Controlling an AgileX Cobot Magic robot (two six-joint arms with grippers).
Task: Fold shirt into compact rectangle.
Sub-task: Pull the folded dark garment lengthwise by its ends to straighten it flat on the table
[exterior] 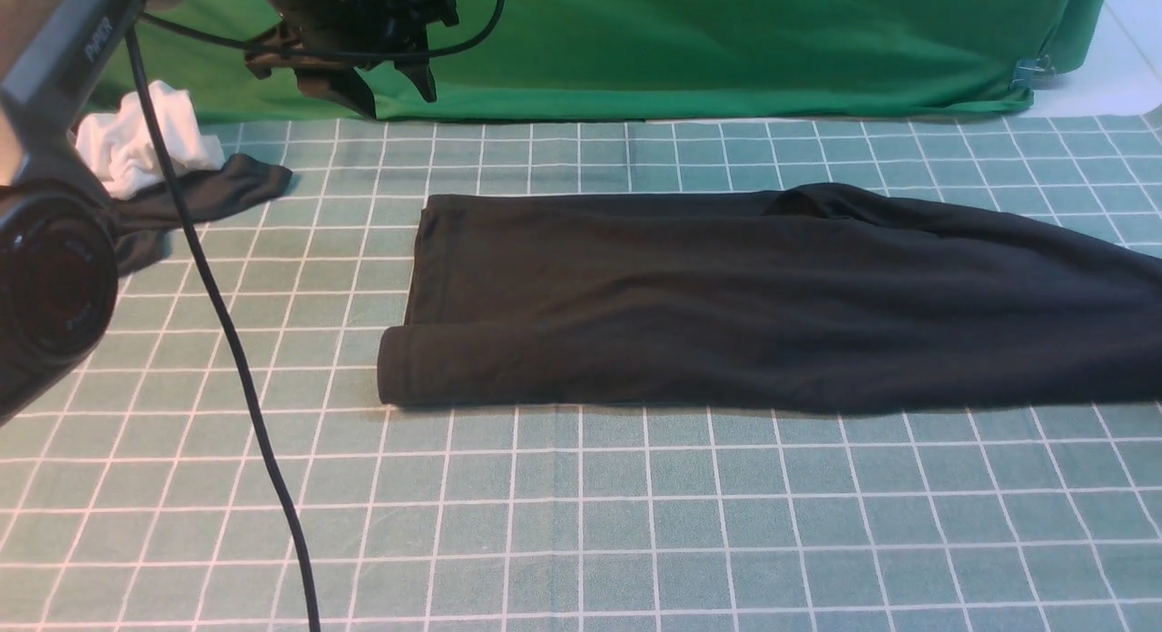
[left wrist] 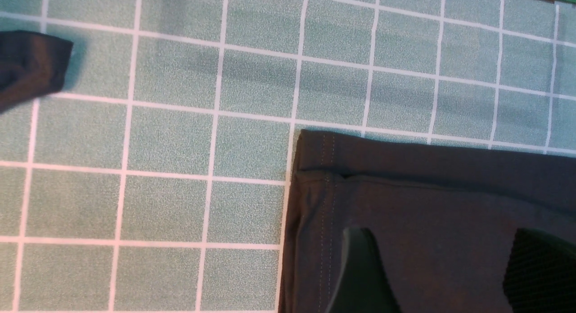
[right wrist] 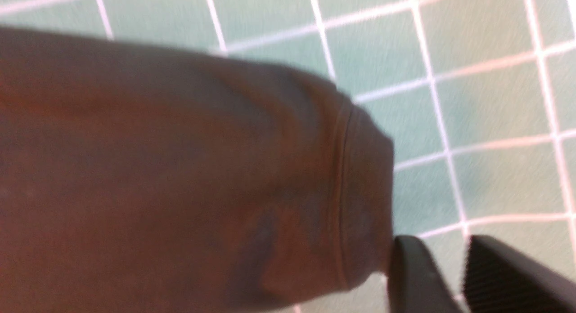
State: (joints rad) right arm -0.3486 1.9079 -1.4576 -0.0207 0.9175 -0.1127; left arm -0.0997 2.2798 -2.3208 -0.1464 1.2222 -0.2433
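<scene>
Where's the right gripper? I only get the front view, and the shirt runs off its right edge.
Observer: The right wrist view shows the right gripper just beside a banded end of the shirt. The picture is blurred.
Operator: Holding it?
Observer: No. Its fingers stand slightly apart, with only the checked tablecloth showing between them.
Operator: And the left one? It's just a dark shape up top here.
Observer: In the left wrist view the left gripper is wide open above the shirt's stitched hem corner, with nothing gripped.
</scene>
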